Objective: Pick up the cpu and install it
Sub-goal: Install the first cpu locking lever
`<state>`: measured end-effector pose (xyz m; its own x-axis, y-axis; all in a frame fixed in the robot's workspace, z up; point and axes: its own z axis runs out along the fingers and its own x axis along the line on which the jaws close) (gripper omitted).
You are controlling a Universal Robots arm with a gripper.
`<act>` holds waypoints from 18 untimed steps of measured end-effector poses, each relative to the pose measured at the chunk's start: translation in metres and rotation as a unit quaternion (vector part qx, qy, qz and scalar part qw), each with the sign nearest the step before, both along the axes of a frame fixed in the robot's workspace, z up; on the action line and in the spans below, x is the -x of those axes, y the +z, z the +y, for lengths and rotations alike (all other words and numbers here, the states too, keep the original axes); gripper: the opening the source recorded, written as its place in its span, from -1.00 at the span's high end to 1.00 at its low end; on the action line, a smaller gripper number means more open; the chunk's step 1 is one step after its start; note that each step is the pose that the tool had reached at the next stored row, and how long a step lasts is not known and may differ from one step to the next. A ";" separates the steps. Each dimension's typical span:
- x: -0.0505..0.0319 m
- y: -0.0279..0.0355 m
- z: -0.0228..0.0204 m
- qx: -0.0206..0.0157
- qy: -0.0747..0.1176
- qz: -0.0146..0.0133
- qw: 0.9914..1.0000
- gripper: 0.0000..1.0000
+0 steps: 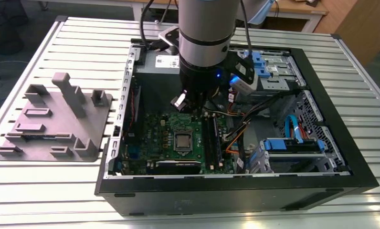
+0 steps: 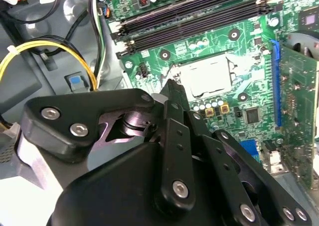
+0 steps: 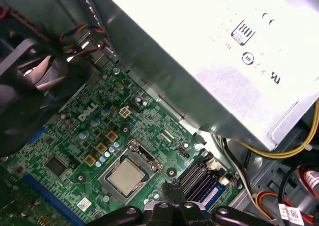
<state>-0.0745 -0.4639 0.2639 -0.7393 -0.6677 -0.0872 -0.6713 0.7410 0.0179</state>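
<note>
Exterior view: we see the arm reaching down into the open computer case on the slatted table. The gripper hangs over the motherboard, just above the cpu, which lies in its socket near the board's middle. A grey holder tray sits on the table beside the case, toward the exterior view's left.

Second wrist view: the gripper's black linkage fills the foreground, and its fingertips look pressed together with nothing between them. The cpu shows bright, seated in the socket beside the memory slots, apart from the fingertips.

First wrist view: the cpu lies flat inside the socket frame on the motherboard. The gripper stands just beside the frame, not touching the cpu. The silver power supply overhangs the board.
</note>
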 end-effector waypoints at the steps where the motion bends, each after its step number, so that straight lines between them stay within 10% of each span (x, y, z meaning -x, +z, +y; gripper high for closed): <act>1: -0.0001 0.0000 0.0011 0.000 0.000 0.000 1.000 0.79; 18: -0.0009 -0.0048 0.0123 0.000 -0.014 0.000 1.000 0.79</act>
